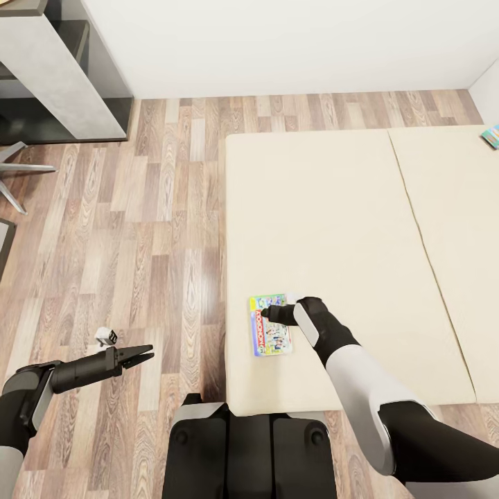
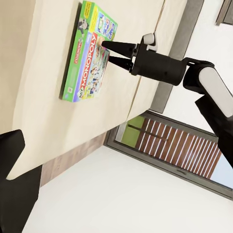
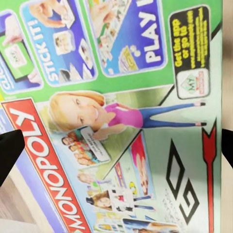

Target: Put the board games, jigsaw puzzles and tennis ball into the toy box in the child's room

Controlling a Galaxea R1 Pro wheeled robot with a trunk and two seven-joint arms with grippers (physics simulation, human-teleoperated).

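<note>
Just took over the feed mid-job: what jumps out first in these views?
The bright Monopoly box lies flat near the cream bed's left edge, with the right gripper poised over it, fingers parted. Another colourful box sits at the bed's far right. The left gripper hovers above the wood floor.

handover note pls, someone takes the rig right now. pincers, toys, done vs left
Right pincer: open, poised over the Monopoly box, not gripping yet.
Left pincer: empty, out over the wood floor; open or shut unclear.
Monopoly box lies flat near the bed's near-left corner. A second game box lies at the bed's far right edge, partly out of frame.
Done: nothing visibly packed.
Left: grasp the Monopoly box, carry it to the toy box, then fetch the second box. Desk corner is at far left.
</note>
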